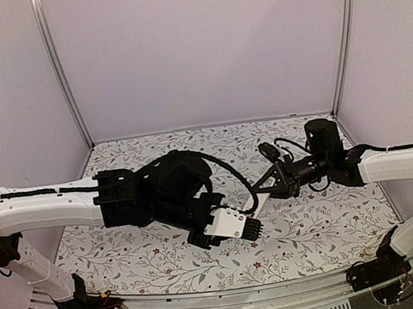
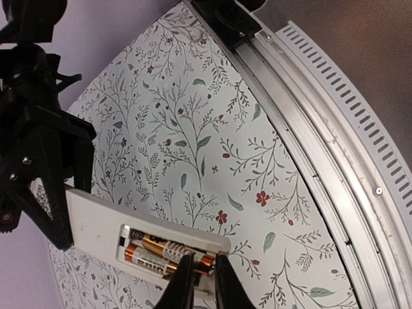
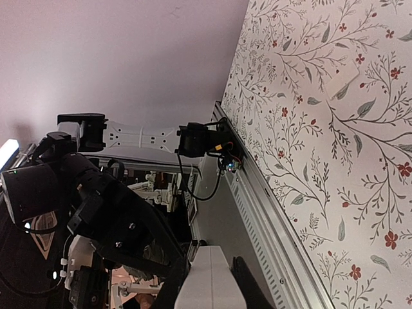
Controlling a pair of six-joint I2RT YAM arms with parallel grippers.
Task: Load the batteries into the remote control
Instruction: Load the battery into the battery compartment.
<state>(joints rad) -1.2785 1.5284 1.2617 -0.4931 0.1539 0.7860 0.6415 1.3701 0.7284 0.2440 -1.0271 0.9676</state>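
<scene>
**Left claw nearly closed at the battery end; right claw holds the remote**

Your left claw [image 2: 202, 262] is down to a narrow gap. Its two black fingertips [image 2: 188, 269] stand either side of the outer end of the nearer battery. You cannot tell from the wrist view whether they are squeezing it or only flanking it.

Your right claw [image 2: 64, 199] is clamped on the slim white rectangular plastic remote control [image 2: 96, 219], at its 9 o'clock end, holding it above the floral-patterned table cover [image 2: 193, 129].

The two coppery-gold cylindrical batteries [image 2: 161, 246] lie side by side in the remote control's open compartment, just at 9 to 10 o'clock from your left fingertips.

The batteries carry a pale label band, but its print is too small to read.
</scene>
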